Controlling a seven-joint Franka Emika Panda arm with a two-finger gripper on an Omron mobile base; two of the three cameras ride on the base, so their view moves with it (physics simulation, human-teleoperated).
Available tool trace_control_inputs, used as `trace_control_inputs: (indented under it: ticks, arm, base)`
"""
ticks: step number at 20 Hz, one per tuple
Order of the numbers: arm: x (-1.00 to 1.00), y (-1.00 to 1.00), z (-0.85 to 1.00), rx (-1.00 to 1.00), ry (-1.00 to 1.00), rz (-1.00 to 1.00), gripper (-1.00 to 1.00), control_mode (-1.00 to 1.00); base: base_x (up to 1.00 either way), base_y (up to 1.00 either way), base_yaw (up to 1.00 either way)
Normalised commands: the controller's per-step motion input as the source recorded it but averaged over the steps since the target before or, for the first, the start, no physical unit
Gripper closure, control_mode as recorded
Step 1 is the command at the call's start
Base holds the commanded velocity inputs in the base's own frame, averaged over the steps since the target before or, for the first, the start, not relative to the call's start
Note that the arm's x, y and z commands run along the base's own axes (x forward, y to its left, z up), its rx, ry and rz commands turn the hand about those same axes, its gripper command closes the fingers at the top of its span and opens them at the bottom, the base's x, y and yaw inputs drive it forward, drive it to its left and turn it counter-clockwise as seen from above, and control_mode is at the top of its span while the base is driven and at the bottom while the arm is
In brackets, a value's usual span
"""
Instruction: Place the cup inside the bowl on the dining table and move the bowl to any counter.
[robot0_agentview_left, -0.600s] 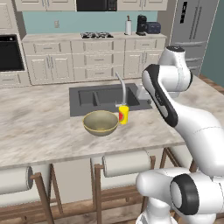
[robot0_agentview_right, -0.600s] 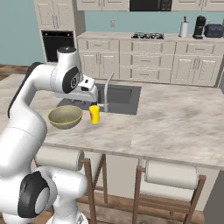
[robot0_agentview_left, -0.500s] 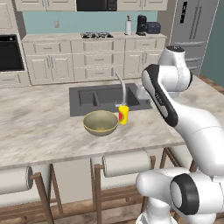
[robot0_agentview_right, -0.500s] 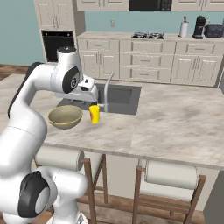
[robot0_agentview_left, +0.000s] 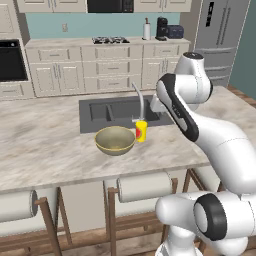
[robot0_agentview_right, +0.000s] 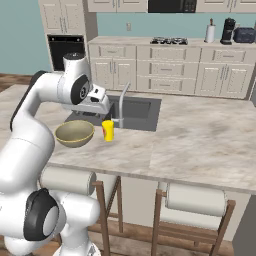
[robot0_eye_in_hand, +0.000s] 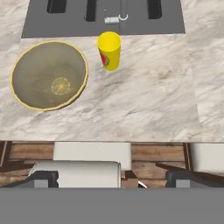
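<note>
I see the cup, smooth yellow cylinder w/ red patch, upright on the marbled dining table, just right of the round olive bowl, near the sink. Gripper jaws released, holding nothing.

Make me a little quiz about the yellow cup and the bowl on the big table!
1. True or false: the cup already sits inside the bowl.
2. What stands just behind the cup? A) a toaster B) the sink with its faucet C) a plate
3. Fill in: the gripper's jaws are ____, holding nothing.

Key: 1 false, it stands upright beside the bowl on the dining table. 2 B. 3 open.
</note>
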Motion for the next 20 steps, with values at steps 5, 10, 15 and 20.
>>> trace_control_inputs:
  ticks: [5,10,15,20]
  arm:
    - [0.18,0.11,0.0,0.0,0.0,0.0,-1.0,-1.0]
    - [0.1,0.01,0.0,0.0,0.0,0.0,-1.0,-1.0]
    - [0.15,0.01,0.0,0.0,0.0,0.0,-1.0,-1.0]
    - [0.26,0.0,0.0,0.0,0.0,0.0,-1.0,-1.0]
  base:
    - [0.0,0.0,0.0]
    - [0.0,0.0,0.0]
    - [0.0,0.0,0.0]
    - [0.0,0.0,0.0]
